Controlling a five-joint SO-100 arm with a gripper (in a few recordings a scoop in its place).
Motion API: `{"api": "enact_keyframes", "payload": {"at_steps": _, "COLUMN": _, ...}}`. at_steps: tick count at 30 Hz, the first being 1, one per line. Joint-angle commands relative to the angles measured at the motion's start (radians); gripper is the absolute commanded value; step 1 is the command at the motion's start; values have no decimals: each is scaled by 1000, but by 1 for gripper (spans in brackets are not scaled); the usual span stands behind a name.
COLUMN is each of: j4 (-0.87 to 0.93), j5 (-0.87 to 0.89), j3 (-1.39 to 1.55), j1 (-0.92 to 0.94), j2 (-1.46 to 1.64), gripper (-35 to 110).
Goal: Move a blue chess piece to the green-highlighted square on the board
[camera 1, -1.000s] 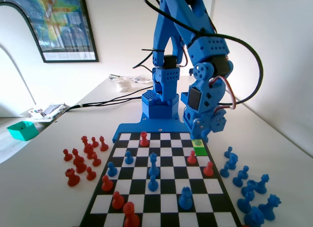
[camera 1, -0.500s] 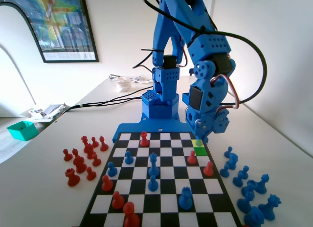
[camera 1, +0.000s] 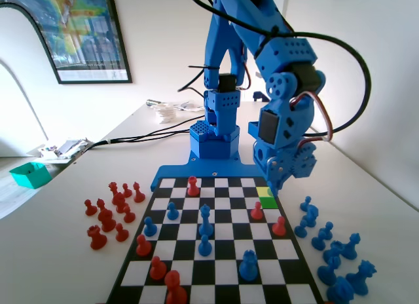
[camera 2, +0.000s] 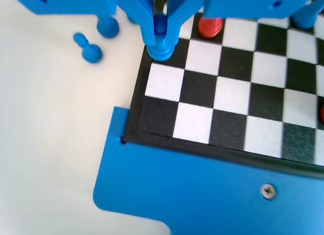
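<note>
Wrist view: gripper (camera 2: 160, 30) clamped on the blue chess piece (camera 2: 160, 42), pawn upright between the two jaws, its base at the board (camera 2: 167, 118) edge near the corner. Fixed view: gripper (camera 1: 273, 186) low at the board's right edge near the far right corner, over the green-highlighted square (camera 1: 267, 202). A red pawn (camera 2: 209, 26) stands just beside.

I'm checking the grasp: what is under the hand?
A blue pawn stands between the hand's jaws, over an edge square of the board. Whether its base touches the square is hidden.
</note>
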Motion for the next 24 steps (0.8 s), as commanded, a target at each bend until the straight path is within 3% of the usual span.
{"api": "enact_keyframes", "payload": {"at_steps": 1, "j4": 25, "j5": -17, "j3": -71, "j1": 23, "j2": 18, "gripper": 1}}
{"api": "enact_keyframes", "payload": {"at_steps": 24, "j4": -66, "j5": -57, "j3": -8, "j1": 26, "j2": -40, "gripper": 6}}
